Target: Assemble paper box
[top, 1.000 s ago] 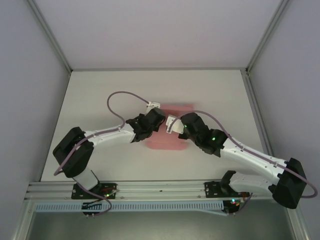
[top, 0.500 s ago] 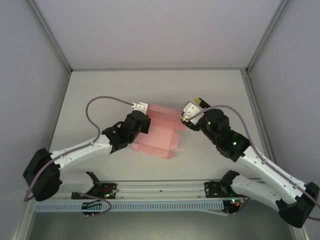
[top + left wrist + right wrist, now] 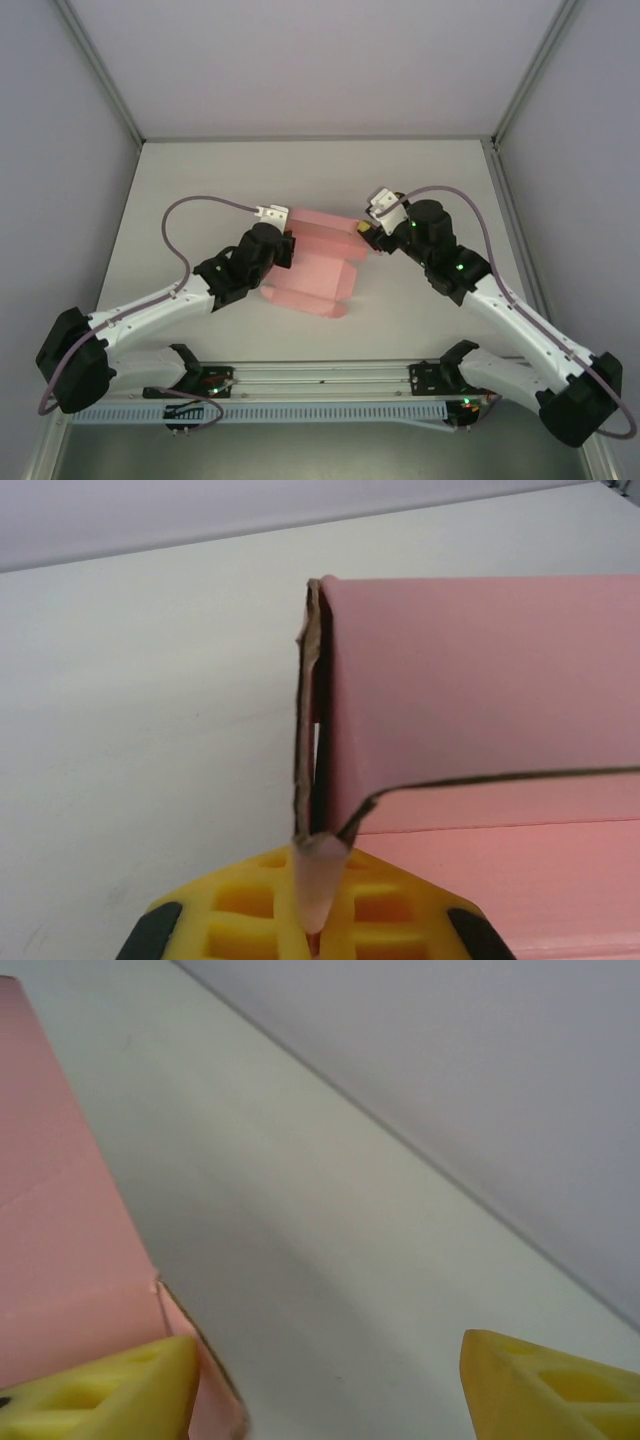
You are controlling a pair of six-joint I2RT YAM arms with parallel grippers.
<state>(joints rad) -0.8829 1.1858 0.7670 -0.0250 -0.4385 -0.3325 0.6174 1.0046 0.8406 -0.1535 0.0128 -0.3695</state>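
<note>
Now my left pincer (image 3: 315, 920) is clamped on the upright left flap of the half-folded pink thin-card paper box (image 3: 318, 262), mid-way across the white table (image 3: 200, 190), probably to anchor it. My right pincer (image 3: 368, 234) gapes at the box's far right corner, seemingly ready to fold there.

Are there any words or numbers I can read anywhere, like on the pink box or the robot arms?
No words or numbers can be read.
The pink paper box is plain card with no print.
The white table has no writing either.
Any marks on the left arm and right arm are too small to tell.
</note>
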